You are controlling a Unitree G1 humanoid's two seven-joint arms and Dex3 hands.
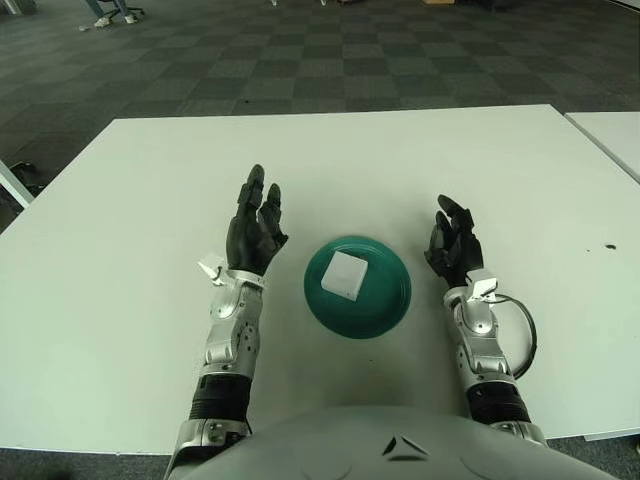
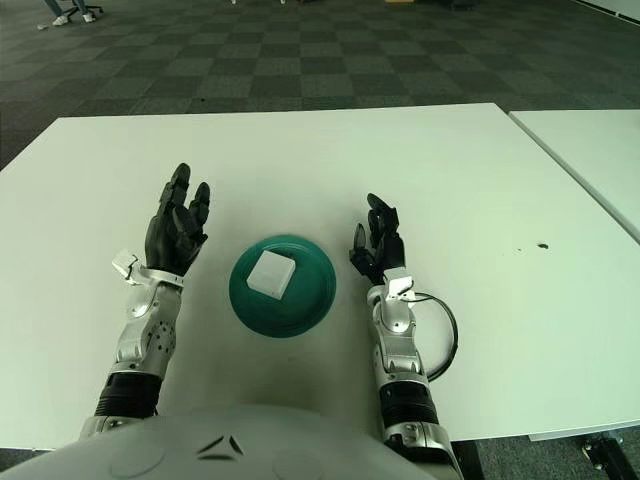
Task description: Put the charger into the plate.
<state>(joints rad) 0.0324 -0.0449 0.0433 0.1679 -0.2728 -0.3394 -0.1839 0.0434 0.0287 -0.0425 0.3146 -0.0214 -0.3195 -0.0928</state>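
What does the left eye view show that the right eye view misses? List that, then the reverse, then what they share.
Only the left eye view: a slanted white bar at the far left edge, beside the table.
Only the right eye view: a broad stretch of the neighbouring table, where the left eye view catches just a corner.
Both: the white charger lying in the green plate, with the open left robot hand and right robot hand flanking the plate.

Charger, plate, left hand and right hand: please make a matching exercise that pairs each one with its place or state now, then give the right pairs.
Things:
1. charger
2. plate
3. left hand
4. right hand

Places or states:
A. green, resting on the white table
B. open, left of the plate
C. white, lying inside the plate
D. open, right of the plate

Pairs: 1-C, 2-A, 3-B, 4-D
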